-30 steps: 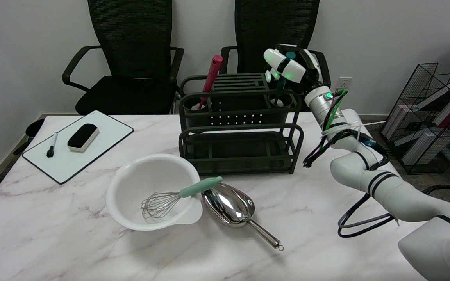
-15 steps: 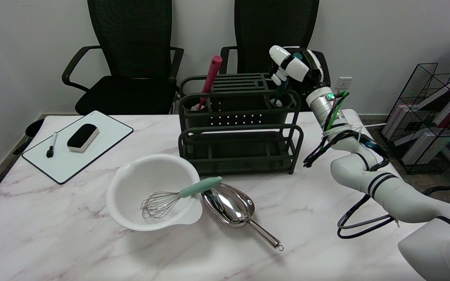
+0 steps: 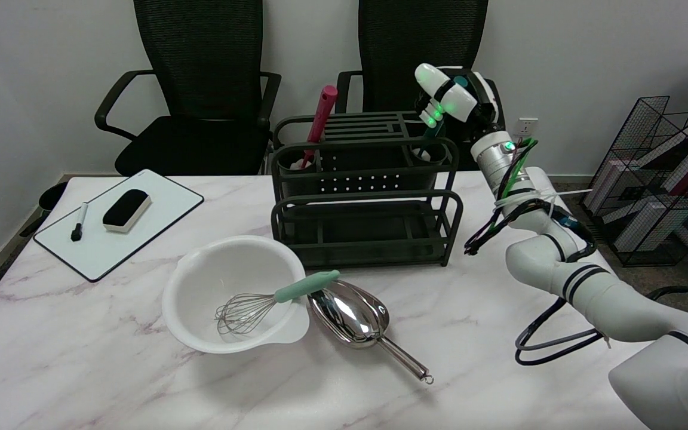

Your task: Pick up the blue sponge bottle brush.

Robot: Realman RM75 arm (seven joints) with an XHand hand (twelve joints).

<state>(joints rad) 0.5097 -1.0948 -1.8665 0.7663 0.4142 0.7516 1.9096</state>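
Head view: right hand (image 3: 448,98) up at rack (image 3: 368,197) top right, fingers (image 3: 433,77) grasping blue sponge bottle brush (image 3: 433,132) handle; lower end near right cup. Grasp done, full lift-out seemingly left.

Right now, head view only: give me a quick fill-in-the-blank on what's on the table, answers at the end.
1. The right hand grips the brush above the rack's ____ cup.
2. The whisk lies with its wires inside the white ____.
3. The metal scoop lies just ____ of the bowl in the picture.
4. The marker and eraser lie on the ____.

Missing words: right; bowl; right; whiteboard
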